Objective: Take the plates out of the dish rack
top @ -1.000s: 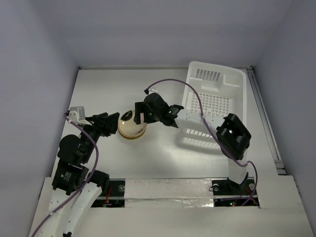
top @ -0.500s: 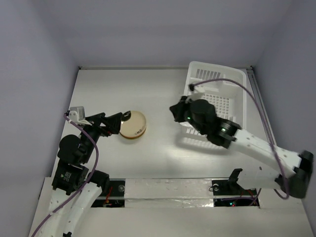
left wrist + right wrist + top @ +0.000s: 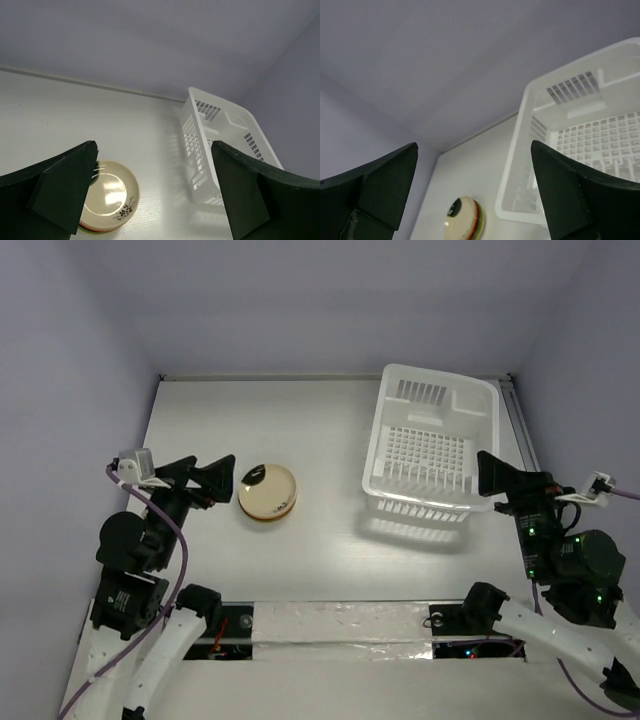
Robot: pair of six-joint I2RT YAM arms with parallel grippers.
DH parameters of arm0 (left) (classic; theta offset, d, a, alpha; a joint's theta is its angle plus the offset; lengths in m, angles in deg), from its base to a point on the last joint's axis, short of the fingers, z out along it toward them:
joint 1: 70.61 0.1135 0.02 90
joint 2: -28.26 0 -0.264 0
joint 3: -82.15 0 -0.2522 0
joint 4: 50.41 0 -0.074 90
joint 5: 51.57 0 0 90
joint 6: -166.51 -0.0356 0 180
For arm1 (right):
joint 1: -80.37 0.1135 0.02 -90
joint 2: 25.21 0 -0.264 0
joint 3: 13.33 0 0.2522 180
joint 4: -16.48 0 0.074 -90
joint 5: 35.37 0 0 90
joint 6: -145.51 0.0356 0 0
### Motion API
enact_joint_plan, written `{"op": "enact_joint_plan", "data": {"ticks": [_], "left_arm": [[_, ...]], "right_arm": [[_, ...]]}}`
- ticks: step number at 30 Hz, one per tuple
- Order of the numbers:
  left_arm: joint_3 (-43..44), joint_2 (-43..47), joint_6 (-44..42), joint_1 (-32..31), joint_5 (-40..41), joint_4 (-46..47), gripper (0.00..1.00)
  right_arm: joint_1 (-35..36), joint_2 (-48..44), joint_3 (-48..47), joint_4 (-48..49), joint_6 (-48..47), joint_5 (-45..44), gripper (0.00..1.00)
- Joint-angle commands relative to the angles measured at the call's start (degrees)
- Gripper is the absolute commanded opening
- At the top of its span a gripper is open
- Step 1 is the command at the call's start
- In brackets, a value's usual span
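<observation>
Farthest left of the dish rack (image 3: 426, 454), left gripper (image 3: 213, 474) with jaws spread wide and empty, close beside the stack of plates (image 3: 268, 492). Well left of the dish rack, resting on the table (image 3: 300, 420): that stack, beige plate (image 3: 107, 191) with a dark sprig on top, orange-red and lime green rims beneath. Nothing visible in the dish rack but bare lattice, so unloading judged complete. Just right of the dish rack, right gripper (image 3: 492, 478), jaws likewise parted, gripping nothing. Possible trouble: brushing the stack with a left fingertip and sliding or spilling it; clipping the dish rack's right wall with the right fingers and shoving the light basket.
</observation>
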Motion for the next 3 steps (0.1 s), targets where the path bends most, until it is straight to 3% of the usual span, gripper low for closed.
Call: {"op": "enact_joint_plan", "data": {"ticks": [1, 3], "left_arm": [[0.5, -1.5, -0.4, 0.3, -0.1, 3.0, 0.97], [-0.1, -1.6, 0.8, 0.3, -0.5, 3.5, 0.99]], "right_arm": [[0.2, 3.1, 0.0, -5.1, 0.2, -4.5, 1.00], [0.2, 3.7, 0.3, -4.9, 0.2, -4.1, 1.00]]}}
